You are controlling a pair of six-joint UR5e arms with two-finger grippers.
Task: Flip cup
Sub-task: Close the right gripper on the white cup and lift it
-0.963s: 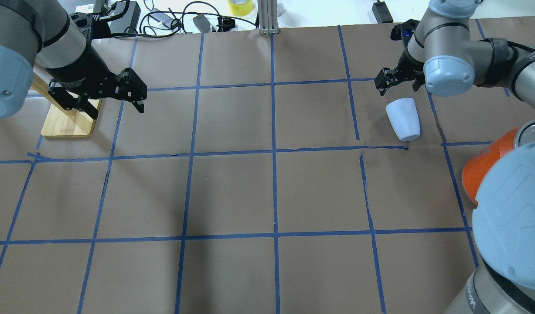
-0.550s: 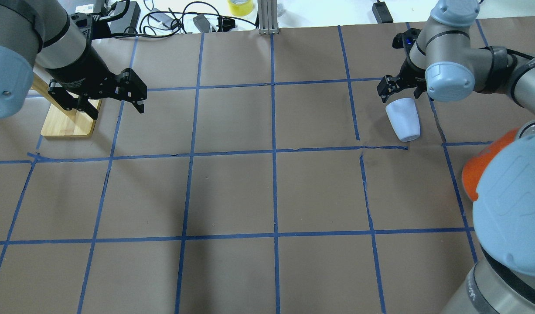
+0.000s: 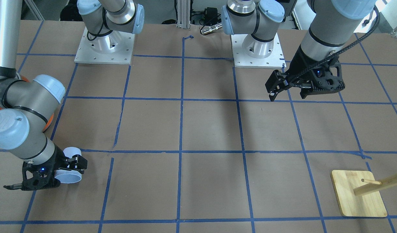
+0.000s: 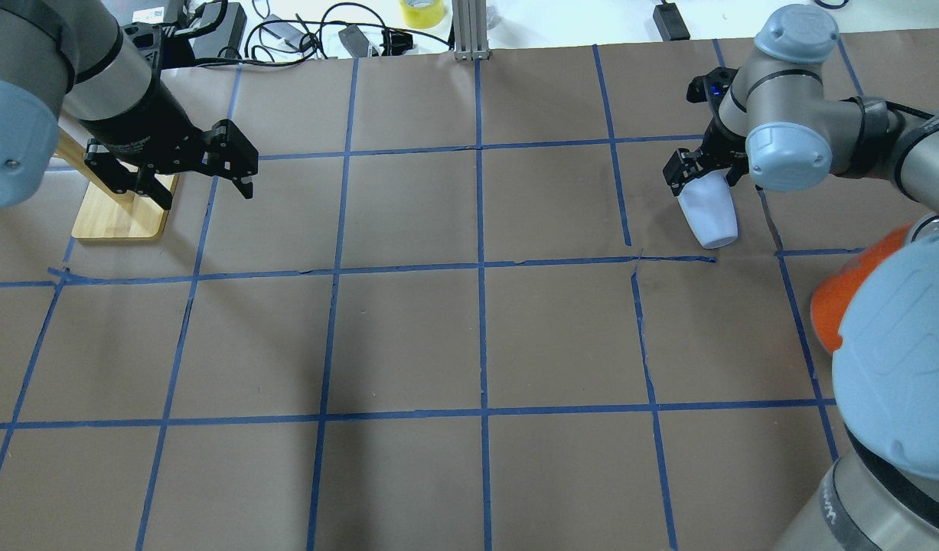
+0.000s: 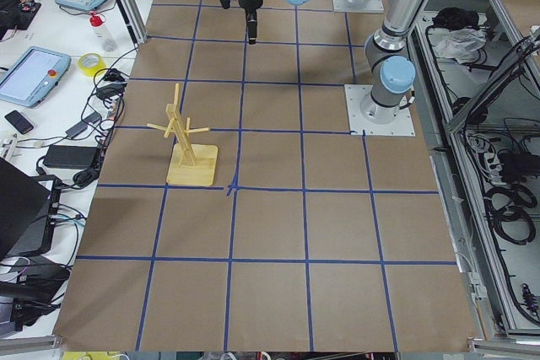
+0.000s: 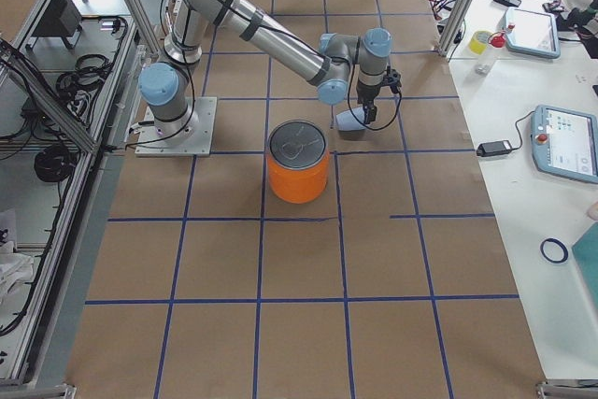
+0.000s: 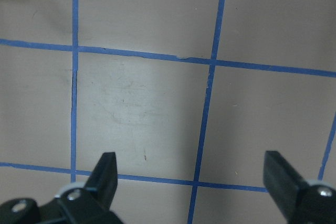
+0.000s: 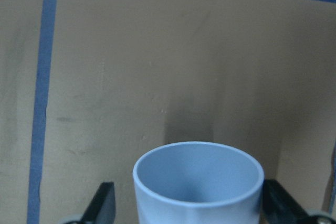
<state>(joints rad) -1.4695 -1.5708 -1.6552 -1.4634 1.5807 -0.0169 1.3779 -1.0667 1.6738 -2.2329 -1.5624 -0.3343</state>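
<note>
The pale blue-white cup (image 4: pixel 712 218) lies on its side on the brown paper at the right, mouth pointing away from the robot. My right gripper (image 4: pixel 702 180) is open and sits low at the cup's mouth end, one finger on each side of the rim. In the right wrist view the cup (image 8: pixel 198 182) fills the space between the fingers (image 8: pixel 102 205), with a small gap on the left. The cup also shows in the front-facing view (image 3: pixel 70 176) and the right exterior view (image 6: pixel 348 120). My left gripper (image 4: pixel 205 191) is open and empty, hovering over bare paper far left.
A large orange can (image 6: pixel 299 170) with a silver lid stands near the cup, on the robot's side of it. A wooden peg stand (image 4: pixel 121 214) sits at the far left by my left gripper. Cables and a tape roll (image 4: pixel 422 11) lie beyond the far edge.
My right gripper has moved down and toward the cup; its fingers now straddle the mouth end. The cup and the left arm have not moved.
</note>
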